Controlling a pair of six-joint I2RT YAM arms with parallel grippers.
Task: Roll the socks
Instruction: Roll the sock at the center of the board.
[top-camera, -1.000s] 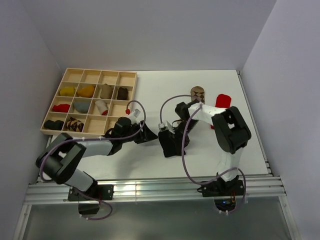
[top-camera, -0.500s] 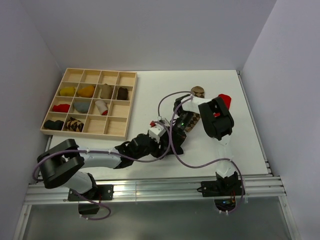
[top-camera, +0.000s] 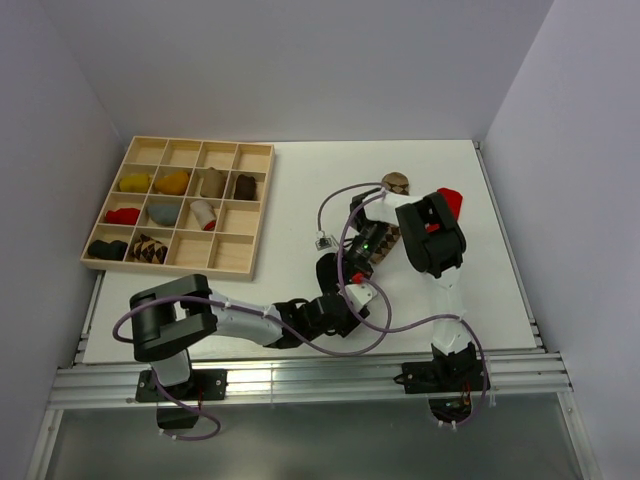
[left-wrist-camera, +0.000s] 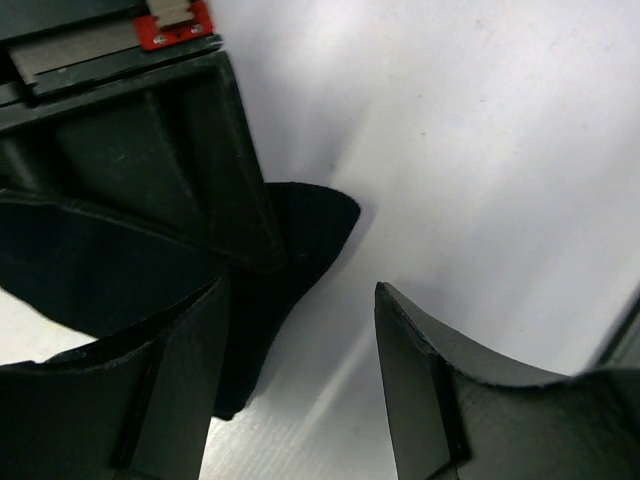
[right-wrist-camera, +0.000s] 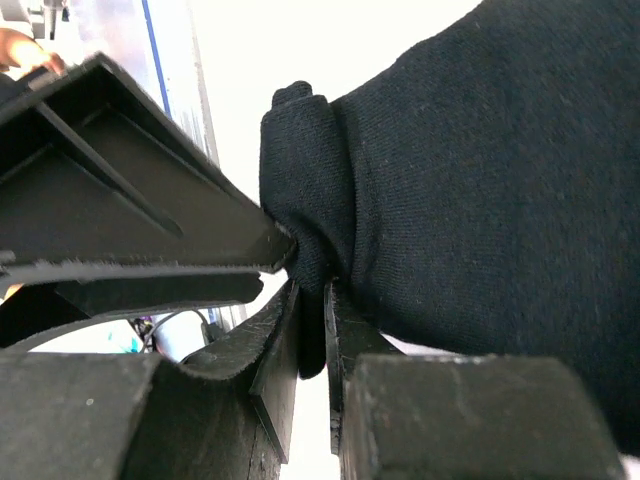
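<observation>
While the right gripper (right-wrist-camera: 310, 305) stands pinched shut on a fold of the black sock (right-wrist-camera: 480, 180), the cloth bunches into a thick rolled edge just above its fingertips. The rest of the sock spreads away to one side of that view. A dark wedge-shaped finger reaches in from the other side, its tip against the bunched edge.

The left gripper (left-wrist-camera: 300, 330) has its jaws apart with a clear gap between them and grips nothing. A rounded end of the black sock lies beside one of its fingers (left-wrist-camera: 160, 400), below the body of the other gripper. The second finger hangs over bare white table (top-camera: 300, 190).

From above, the two grippers meet near the middle of the table, toward its near edge, with the black sock between them. The argyle sock (top-camera: 396, 184) lies farther back, beside the right arm. The red sock (top-camera: 450, 197) sits just beyond that arm's elbow, toward the far right corner. A wooden tray (top-camera: 232, 252) rests at the far left, well apart, with small sock bundles (top-camera: 172, 182) in several of its compartments.
</observation>
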